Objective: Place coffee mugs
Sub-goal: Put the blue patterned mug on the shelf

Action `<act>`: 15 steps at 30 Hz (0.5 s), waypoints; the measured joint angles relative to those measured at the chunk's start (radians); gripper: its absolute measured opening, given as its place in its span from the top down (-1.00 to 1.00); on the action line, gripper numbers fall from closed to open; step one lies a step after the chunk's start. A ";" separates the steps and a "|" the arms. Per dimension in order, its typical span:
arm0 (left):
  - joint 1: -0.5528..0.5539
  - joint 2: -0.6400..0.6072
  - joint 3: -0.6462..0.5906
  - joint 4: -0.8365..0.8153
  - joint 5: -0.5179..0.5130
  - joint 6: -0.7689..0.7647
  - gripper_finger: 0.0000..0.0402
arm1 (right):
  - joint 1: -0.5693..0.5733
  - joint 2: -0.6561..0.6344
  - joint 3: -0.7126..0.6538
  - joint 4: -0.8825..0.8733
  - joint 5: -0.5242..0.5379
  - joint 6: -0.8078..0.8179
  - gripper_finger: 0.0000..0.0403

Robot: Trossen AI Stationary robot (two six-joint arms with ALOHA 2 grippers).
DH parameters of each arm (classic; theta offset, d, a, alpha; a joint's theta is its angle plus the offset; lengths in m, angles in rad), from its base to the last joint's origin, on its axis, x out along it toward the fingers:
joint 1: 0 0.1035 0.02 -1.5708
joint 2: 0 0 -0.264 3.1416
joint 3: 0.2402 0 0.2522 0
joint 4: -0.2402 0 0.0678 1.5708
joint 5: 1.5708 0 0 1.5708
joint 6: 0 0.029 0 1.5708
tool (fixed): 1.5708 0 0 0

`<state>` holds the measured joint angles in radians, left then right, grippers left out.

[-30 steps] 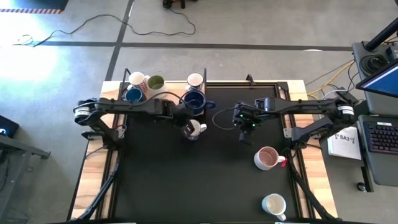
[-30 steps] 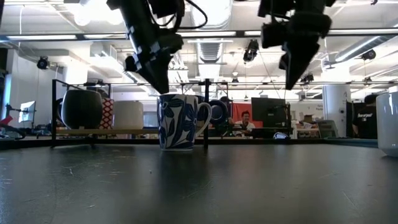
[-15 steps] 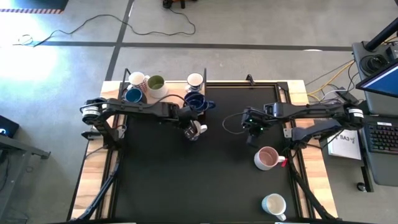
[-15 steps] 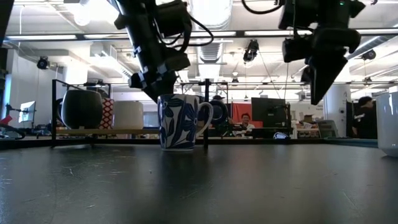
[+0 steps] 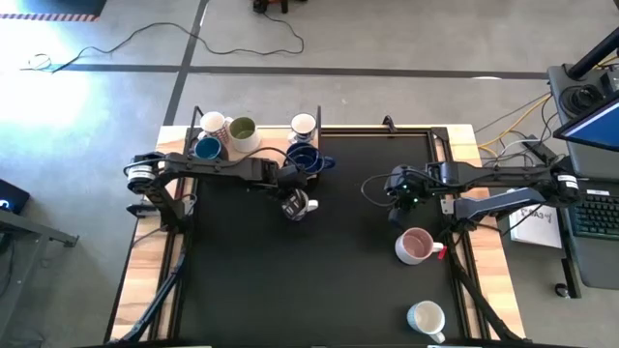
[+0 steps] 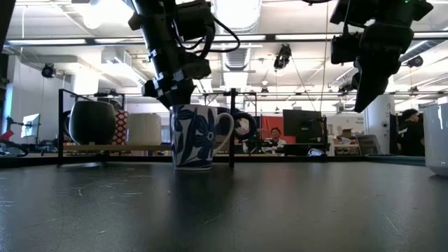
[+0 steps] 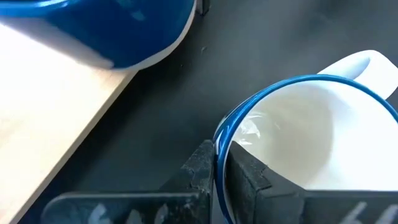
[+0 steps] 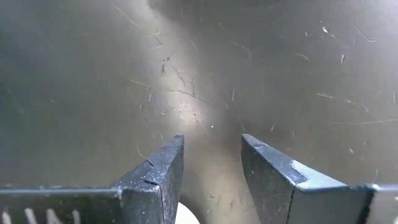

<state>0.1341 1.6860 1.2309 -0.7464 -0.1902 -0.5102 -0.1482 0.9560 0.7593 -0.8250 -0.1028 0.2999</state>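
Open-plan robotics lab: monitors (image 6: 302,123), ceiling ducts (image 6: 234,14), seated person (image 6: 278,136).

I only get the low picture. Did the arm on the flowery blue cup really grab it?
Observer: Yes. In its wrist view the left gripper is shut on the flowery mug's rim, one finger inside.
Operator: What's under the other arm?
Observer: The right gripper is open over bare black mat.
Operator: Any cups near it?
Observer: From above, a pink mug stands beside it.
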 joint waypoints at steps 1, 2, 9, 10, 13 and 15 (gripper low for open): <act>0.000 -0.003 0.006 -0.021 -0.001 -0.004 0.97 | 0.000 -0.003 0.000 0.000 0.001 0.006 0.28; 0.000 -0.008 0.014 -0.043 0.000 -0.011 0.97 | 0.000 -0.007 0.000 0.000 0.001 0.013 0.28; 0.000 -0.047 0.075 -0.223 -0.025 -0.068 0.97 | 0.000 -0.013 0.000 0.000 0.025 0.000 0.28; 0.000 -0.054 0.076 -0.238 -0.042 -0.084 0.97 | 0.000 -0.011 0.000 0.000 0.026 -0.013 0.28; 0.000 -0.098 0.072 -0.292 -0.092 -0.142 0.97 | 0.000 -0.004 0.000 0.000 0.026 -0.057 0.28; 0.001 -0.123 0.068 -0.330 -0.120 -0.182 0.97 | 0.000 0.001 0.000 0.001 0.026 -0.084 0.28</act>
<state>0.1349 1.5625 1.2987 -1.0768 -0.3098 -0.6920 -0.1486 0.9575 0.7589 -0.8235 -0.0770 0.2155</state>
